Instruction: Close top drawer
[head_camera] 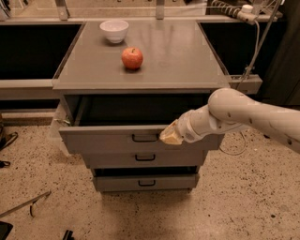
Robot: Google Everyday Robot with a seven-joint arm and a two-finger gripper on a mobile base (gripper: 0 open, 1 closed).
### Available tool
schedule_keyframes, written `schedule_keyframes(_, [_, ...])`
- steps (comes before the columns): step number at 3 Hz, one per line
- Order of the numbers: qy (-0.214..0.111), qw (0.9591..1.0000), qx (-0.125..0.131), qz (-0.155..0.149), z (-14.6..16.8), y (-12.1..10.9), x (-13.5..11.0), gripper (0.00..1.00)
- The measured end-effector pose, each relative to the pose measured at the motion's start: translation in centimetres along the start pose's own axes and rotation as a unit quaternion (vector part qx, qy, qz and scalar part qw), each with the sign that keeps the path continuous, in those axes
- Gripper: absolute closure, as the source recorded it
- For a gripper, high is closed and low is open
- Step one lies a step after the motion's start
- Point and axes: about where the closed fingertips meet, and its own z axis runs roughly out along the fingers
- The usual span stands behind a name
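A speckled beige floor (243, 201) runs under a grey drawer cabinet (70, 117) that stands against a long dark shelf.

In the camera view, the gripper (171, 136), a pale yellowish tip on a white arm (262, 117) that comes in from the right, sits against the front panel of the top drawer (103, 140). It is closed; it appears to press on the panel rather than grasp anything.

The top drawer is part-way open. Its long grey front stands forward of the cabinet's top edge, and the dark hollow of its box shows above and behind the gripper. The drawer's small dark loop handle (145, 138) is just left of the gripper, at about the same height and not held.

Below the gripper is the second drawer front (117, 160), and lower again the bottom drawer front (122, 183), each with a like handle and each set further back than the top one.

Up and behind the gripper lies the flat cabinet top (187, 56). A red apple (132, 58) stands on it, up and to the left of the gripper, and a white bowl (114, 31) sits further back and left of the apple, apart from it.

Far above and right of the gripper, a power strip (232, 9) lies on the back ledge, and a pale cable (255, 42) hangs down from it.
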Motion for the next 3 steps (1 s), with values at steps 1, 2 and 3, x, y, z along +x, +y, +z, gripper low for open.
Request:
schedule_keyframes(1, [0.005,0.9999,0.010,-0.007,0.8,-1.8,-0.1,1.00])
schedule_keyframes(2, [0.011,0.9992,0.034,-0.021,0.7,-5.5,-1.4,1.00])
schedule_keyframes(3, [0.011,0.9992,0.034,-0.021,0.7,-5.5,-1.4,1.00])
